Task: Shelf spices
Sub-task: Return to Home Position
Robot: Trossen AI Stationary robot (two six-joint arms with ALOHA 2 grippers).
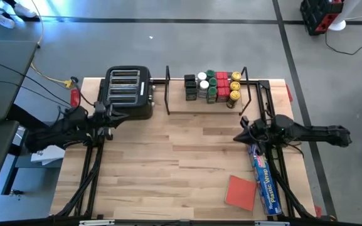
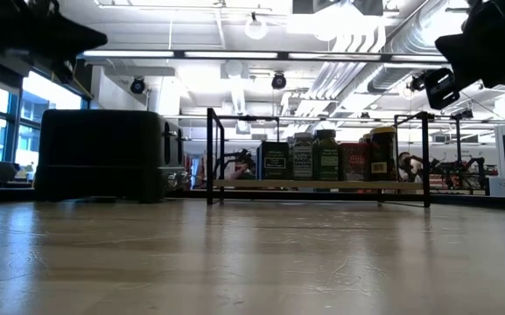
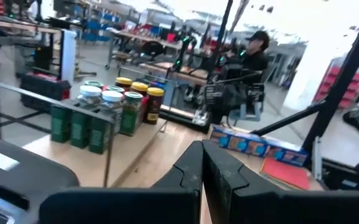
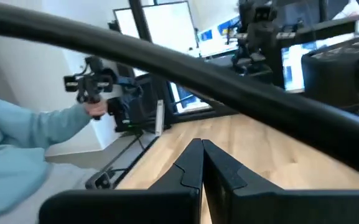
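Roughly a dozen spices (image 1: pixel 213 86) stand packed on the shelf (image 1: pixel 175 95), beside the toaster (image 1: pixel 128 92). I judge them light, rigid and slick, best pinched across the body under the cap. My left gripper (image 1: pixel 113 116) hangs closed and empty before the toaster. My right gripper (image 1: pixel 242 133), likewise closed and empty, is near the shelf's end.

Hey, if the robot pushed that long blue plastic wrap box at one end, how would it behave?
The plastic wrap box lies flat on the table, long and narrow, so it probably won't tip. Pushed at one end, it would likely swivel rather than slide straight. It looks like cardboard, so probably light and easily dented.
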